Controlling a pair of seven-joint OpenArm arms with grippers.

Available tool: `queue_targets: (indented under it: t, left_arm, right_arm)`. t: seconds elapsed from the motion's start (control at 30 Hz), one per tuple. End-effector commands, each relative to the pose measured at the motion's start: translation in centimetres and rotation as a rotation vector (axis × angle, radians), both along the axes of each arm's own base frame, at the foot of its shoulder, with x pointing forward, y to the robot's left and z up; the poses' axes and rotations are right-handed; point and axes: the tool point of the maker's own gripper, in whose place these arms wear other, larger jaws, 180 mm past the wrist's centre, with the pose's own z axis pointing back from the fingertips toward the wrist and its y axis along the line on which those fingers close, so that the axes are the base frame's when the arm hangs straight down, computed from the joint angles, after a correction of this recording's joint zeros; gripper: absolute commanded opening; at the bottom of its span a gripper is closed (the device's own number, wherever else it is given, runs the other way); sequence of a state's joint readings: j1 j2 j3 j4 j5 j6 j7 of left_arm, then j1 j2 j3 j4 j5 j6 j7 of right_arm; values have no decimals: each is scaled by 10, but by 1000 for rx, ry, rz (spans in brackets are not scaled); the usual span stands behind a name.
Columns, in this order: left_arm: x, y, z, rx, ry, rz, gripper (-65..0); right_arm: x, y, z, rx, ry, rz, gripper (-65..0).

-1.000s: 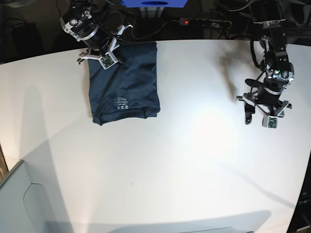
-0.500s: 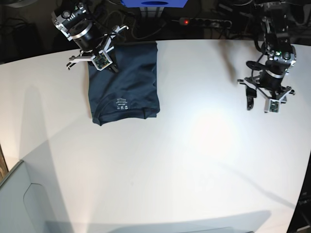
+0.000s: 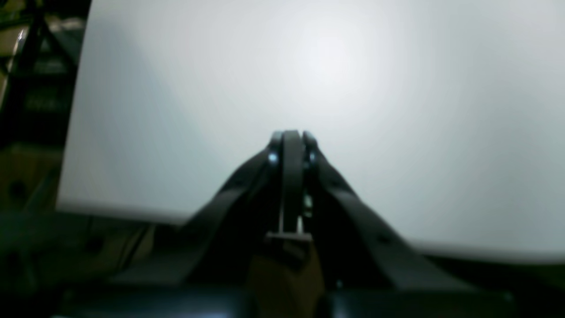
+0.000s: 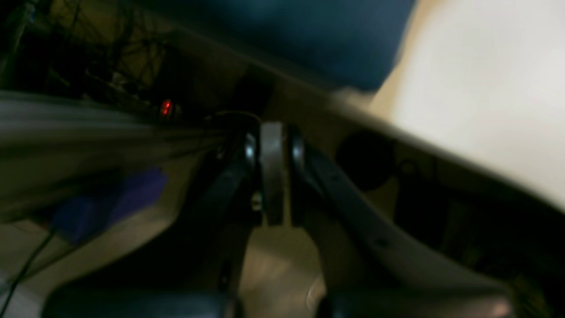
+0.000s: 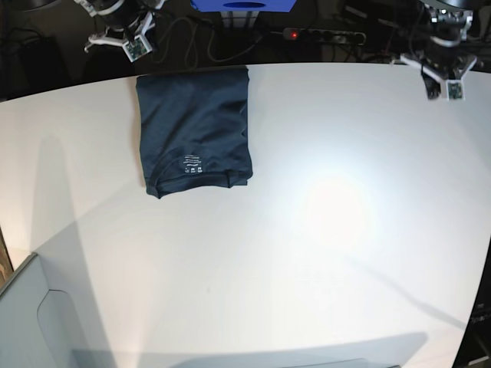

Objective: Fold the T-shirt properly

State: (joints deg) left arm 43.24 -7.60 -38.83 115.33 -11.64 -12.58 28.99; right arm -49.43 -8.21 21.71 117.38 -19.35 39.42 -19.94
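The T-shirt [image 5: 193, 126] is dark teal-blue and lies folded into a neat rectangle on the white table [image 5: 322, 245] at the back left, with its white label marks [image 5: 192, 163] facing up. My right gripper [image 5: 123, 40] is raised behind the table's back edge, beyond the shirt, and is shut and empty; in the right wrist view its fingers [image 4: 273, 132] meet, with the shirt [image 4: 309, 35] blurred above. My left gripper [image 5: 441, 77] is at the back right, and in the left wrist view [image 3: 289, 138] it is shut and empty over bare table.
A power strip with a red light [image 5: 291, 34] and a blue box [image 5: 244, 4] sit behind the table's back edge. A grey panel [image 5: 31, 322] stands at the front left corner. Cables hang behind the table.
Both arms have drawn back and up toward the rear. The right gripper has left the shirt's back edge, and the left gripper has moved to the table's back right corner. The shirt has not moved.
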Motion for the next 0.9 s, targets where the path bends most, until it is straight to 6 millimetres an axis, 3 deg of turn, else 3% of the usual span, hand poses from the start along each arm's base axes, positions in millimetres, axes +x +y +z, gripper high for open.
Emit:
queue_targets:
  t: [0.0, 0.27, 0.47, 0.63, 0.73, 0.87]
  left_arm:
    - [-14, 2, 0, 6, 23, 10, -650]
    - [-117, 9, -76, -113, 303, 183, -650]
    - [-137, -6, -150, -222, 325, 154, -650]
    - [-172, -24, -217, -305, 419, 109, -650]
    - [-190, -29, -245, -324, 440, 144, -650]
    - [-206, -44, -275, -356, 493, 167, -650]
  right_arm:
    - [-4, 4, 2, 25, -3, 16, -650]
    - [-55, 24, -67, 138, 223, 26, -650]
    - [-78, 44, -121, 288, 314, -62, -650]
    - [-102, 59, -160, 433, 373, -166, -650]
    - [-103, 40, -187, 393, 346, -305, -650]
    - [-112, -5, -221, 155, 265, -494, -650]
